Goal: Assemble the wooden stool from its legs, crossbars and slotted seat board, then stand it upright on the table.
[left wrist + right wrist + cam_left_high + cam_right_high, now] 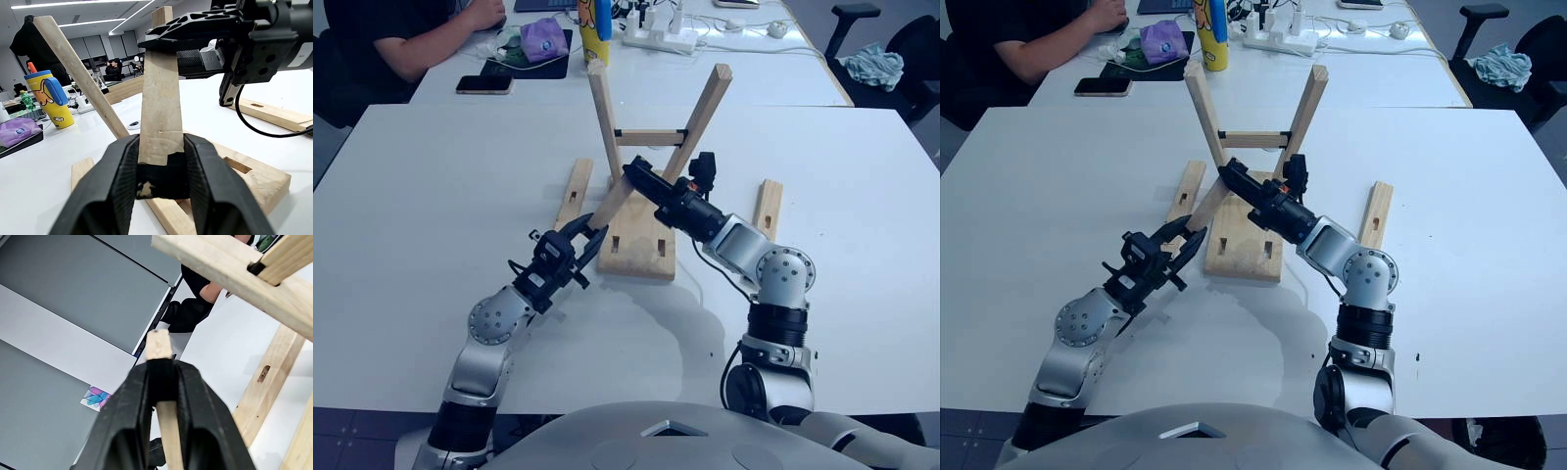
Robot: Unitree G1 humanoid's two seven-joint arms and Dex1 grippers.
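A frame of two wooden legs joined by a crossbar (649, 137) stands on the far end of the slotted seat board (646, 257), which lies flat at the table's middle. My left gripper (590, 235) is shut on the lower end of a separate short bar, just off the board's left edge. My right gripper (634, 176) is shut on the upper end of the same bar (159, 345), above the board's far end. The upper ends of both legs point toward the back of the table.
Two loose slotted wooden bars lie flat, one left of the board (576, 191) and one to its right (767, 206). On the table behind stand a yellow tumbler (595, 29), a phone (484, 84) and a power strip (661, 39). A person sits back left.
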